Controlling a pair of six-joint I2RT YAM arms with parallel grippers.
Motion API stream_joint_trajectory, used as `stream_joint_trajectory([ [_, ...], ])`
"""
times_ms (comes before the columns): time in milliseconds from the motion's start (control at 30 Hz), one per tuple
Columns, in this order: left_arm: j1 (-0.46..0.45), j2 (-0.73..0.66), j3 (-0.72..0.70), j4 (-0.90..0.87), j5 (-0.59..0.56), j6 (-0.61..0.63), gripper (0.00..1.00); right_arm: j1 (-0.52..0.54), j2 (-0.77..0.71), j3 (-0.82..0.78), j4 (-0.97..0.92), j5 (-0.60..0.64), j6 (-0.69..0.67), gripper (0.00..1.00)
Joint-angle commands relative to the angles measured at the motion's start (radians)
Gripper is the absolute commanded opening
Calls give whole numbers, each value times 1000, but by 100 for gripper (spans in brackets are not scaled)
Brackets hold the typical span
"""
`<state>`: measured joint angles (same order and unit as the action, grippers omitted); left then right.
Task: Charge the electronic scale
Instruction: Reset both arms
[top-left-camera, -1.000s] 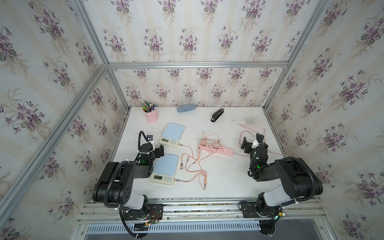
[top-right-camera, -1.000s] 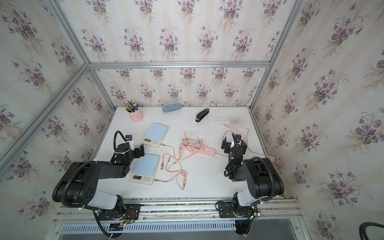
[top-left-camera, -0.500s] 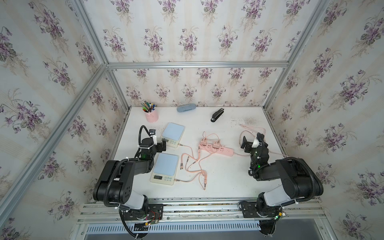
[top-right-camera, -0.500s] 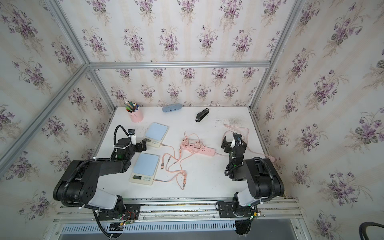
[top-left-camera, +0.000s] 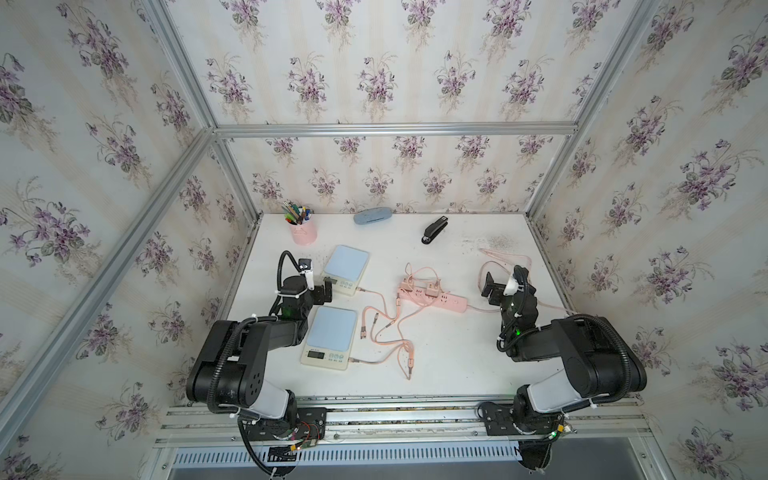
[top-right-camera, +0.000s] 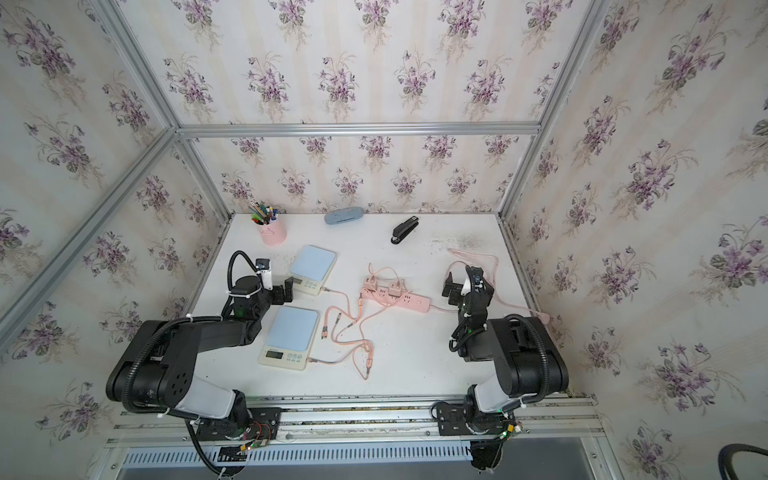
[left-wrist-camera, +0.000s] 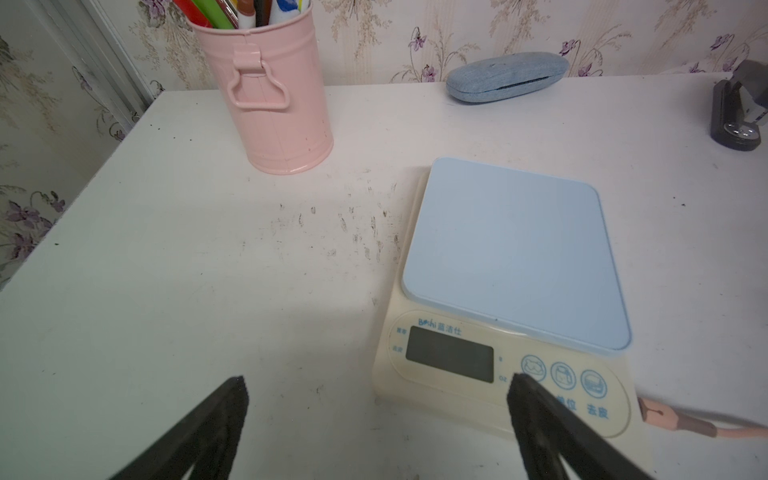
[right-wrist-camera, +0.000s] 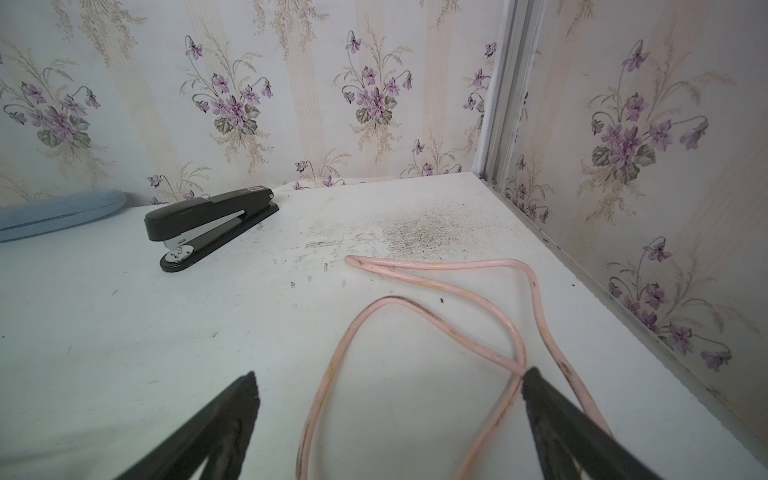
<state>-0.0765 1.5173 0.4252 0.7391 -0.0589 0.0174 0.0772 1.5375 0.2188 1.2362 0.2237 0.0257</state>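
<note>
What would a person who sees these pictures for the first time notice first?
The blue-topped far scale and near scale lie on the table's left half; pink cables tangle from them to the pink power strip in the middle. The left gripper, beside the far scale, and the right gripper, on the right, are open and empty.

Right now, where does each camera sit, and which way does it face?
Top views: high above the front rail, looking down over the table; left arm and right arm show whole.
Left wrist: behind the open left hand, facing the far scale and pen cup.
Right wrist: behind the open right hand, facing the pink cord.
Shared: both wrist views catch the stapler and glasses case.
</note>
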Motion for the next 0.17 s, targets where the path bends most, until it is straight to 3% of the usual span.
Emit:
stream_joint_trajectory([
  [0,0,-2,5,13,5,14,99,-1,7,11,23,-3,6,100],
  [133,1,-2,5,14,5,16,99,-1,-5,2,30,-3,8,100],
])
